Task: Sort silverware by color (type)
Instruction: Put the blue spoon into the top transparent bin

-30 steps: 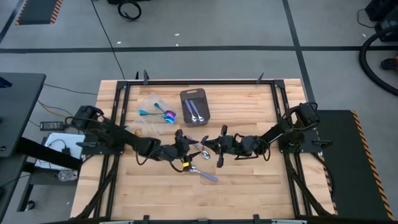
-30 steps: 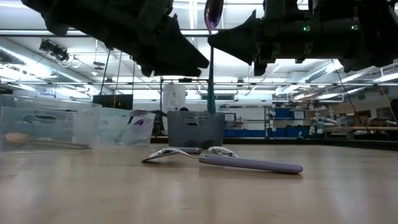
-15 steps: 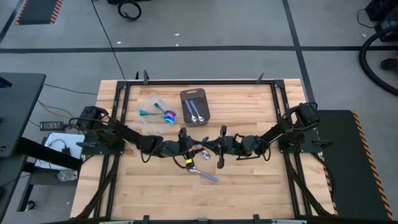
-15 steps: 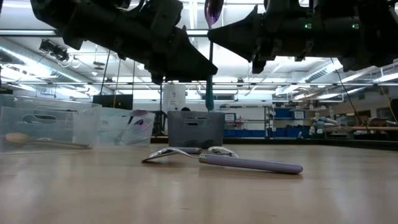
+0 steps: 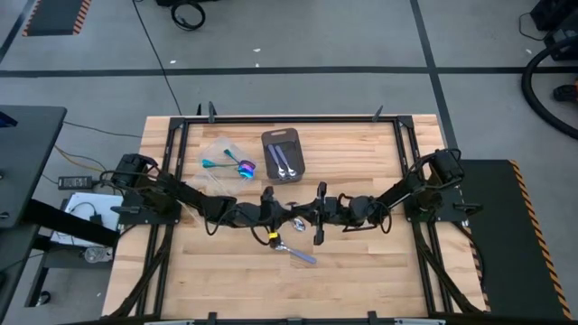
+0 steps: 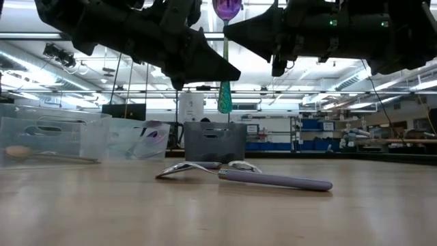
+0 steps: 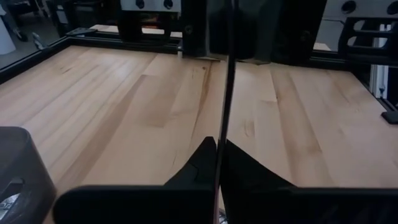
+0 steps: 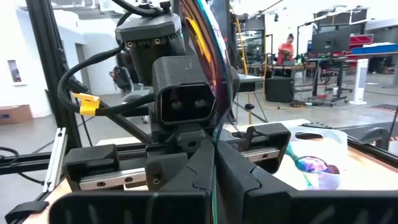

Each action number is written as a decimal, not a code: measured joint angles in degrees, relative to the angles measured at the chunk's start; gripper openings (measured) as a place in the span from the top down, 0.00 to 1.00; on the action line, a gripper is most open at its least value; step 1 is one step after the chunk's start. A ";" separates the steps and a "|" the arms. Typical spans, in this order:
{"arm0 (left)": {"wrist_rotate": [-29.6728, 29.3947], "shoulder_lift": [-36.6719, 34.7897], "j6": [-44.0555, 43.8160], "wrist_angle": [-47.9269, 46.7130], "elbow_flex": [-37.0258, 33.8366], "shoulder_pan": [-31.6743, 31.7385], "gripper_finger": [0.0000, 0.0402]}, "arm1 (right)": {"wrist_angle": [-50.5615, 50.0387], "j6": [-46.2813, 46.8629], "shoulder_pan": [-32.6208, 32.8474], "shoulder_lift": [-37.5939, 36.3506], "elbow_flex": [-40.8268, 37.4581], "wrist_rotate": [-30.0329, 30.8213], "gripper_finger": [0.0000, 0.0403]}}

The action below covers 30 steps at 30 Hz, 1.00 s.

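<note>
while the right pincer [image 5: 312, 217] grips the purple-bowled, teal-handled iridescent spoon [image 6: 226, 51] upright above the wooden tabletop [image 5: 361, 271]; left pincer [image 5: 275, 215] facing it, closed state unclear

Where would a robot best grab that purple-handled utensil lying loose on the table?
Probably mid-handle, from straight above. The purple-handled utensil lies flat on the bare table; its straight handle gives parallel sides, whereas its silver head curves. Close fingers across the handle.
</note>
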 joint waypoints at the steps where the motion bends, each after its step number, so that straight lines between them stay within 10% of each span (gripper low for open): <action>1: -0.02 0.00 -0.01 -0.03 -0.01 0.02 0.97 | -0.10 -0.08 0.00 0.00 0.00 0.25 0.95; 15: -1.68 -1.52 0.34 -4.97 -0.09 -0.58 0.98 | -3.74 -1.76 2.39 -0.08 -0.03 3.67 0.68; 30: -9.03 -15.93 0.58 -31.31 -0.08 -4.18 0.98 | -8.12 2.67 1.71 -1.95 -3.80 5.03 0.39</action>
